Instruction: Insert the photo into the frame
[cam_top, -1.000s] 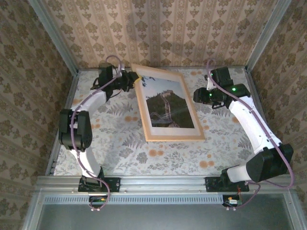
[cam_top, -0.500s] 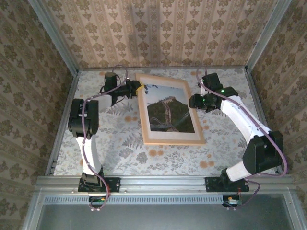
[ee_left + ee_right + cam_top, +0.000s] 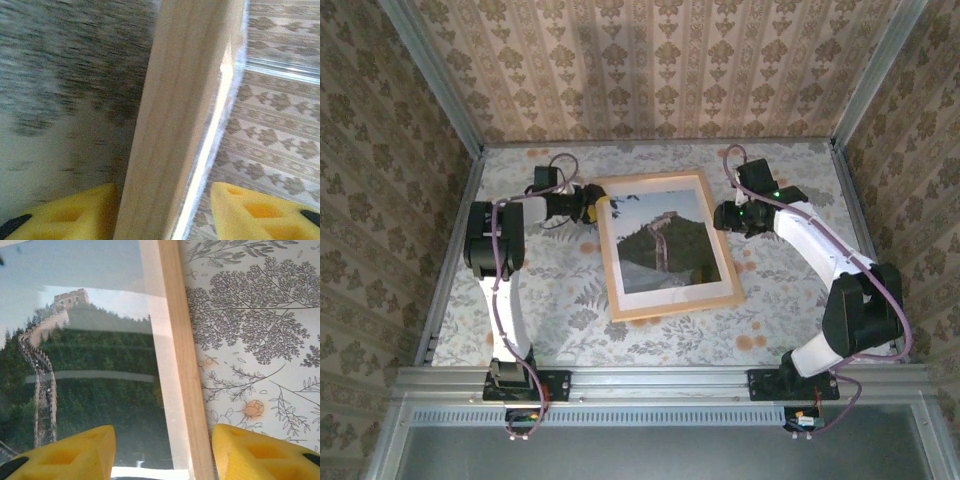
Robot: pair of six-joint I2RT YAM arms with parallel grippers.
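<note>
On the floral tabletop (image 3: 560, 300), at the centre of the top view, the frame (image 3: 675, 303) lies with its long axis running from the upper to the lower part of the picture, its top leaning slightly left. The photo (image 3: 663, 240) sits inside the moulding; in the right wrist view its white border meets the wooden rail and a reflection crosses the print.

The left claw (image 3: 590, 208) stands at the frame's upper-left corner, and the right claw (image 3: 718, 215) at the upper part of the right long rail. The left is nearer, one on each long side.

Left claw: spread, straddling the frame's edge. One of the yellow fingers (image 3: 75, 212) is against the wood; the other stands apart from it. Nothing is pinched.

Right claw: spread, with one yellow finger over the photo, the other over the tabletop and the rail between them. Nothing is gripped.

Assessment: insertion appears complete. Each claw probably needs to clear its rail before it retracts.
</note>
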